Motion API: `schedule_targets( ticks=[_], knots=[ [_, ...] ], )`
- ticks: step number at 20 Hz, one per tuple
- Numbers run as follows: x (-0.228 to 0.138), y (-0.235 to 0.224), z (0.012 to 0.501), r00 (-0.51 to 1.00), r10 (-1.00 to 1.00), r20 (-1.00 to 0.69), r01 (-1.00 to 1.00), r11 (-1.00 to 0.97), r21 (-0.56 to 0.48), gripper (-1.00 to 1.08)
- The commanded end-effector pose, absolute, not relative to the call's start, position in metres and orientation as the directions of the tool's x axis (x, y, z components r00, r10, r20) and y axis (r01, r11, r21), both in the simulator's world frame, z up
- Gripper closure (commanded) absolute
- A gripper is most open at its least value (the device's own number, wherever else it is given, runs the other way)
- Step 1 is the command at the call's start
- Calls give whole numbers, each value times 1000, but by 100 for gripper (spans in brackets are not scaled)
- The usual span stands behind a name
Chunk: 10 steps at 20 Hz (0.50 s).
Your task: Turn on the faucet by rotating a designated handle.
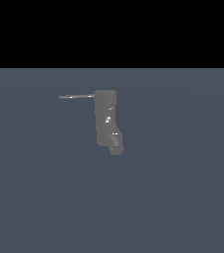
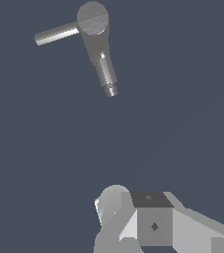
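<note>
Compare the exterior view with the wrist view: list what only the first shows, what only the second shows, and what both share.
Only the exterior view shows the dark grey blocky faucet column from the side, standing upright, with its rounded spout stub at the lower end.

Only the wrist view shows grey and white blocky robot hardware at the frame's edge, apart from the faucet; whether its fingers are open cannot be told. It also looks down on the faucet's round top.

Both show the faucet and its thin straight grey handle rod projecting sideways, on a plain blue-grey floor.
</note>
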<state>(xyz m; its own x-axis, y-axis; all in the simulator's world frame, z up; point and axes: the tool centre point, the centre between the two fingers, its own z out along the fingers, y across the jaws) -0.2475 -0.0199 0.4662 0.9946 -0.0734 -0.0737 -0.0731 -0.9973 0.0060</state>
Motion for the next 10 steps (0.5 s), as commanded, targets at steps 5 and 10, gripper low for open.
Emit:
schedule_targets(
  ticks=[5,10],
  knots=[
    [-246,-25,470,995,-72,-62,-72,-997,14,108],
    [-245,-34,477,997,-70,-40,-69,-997,30,108]
  ],
)
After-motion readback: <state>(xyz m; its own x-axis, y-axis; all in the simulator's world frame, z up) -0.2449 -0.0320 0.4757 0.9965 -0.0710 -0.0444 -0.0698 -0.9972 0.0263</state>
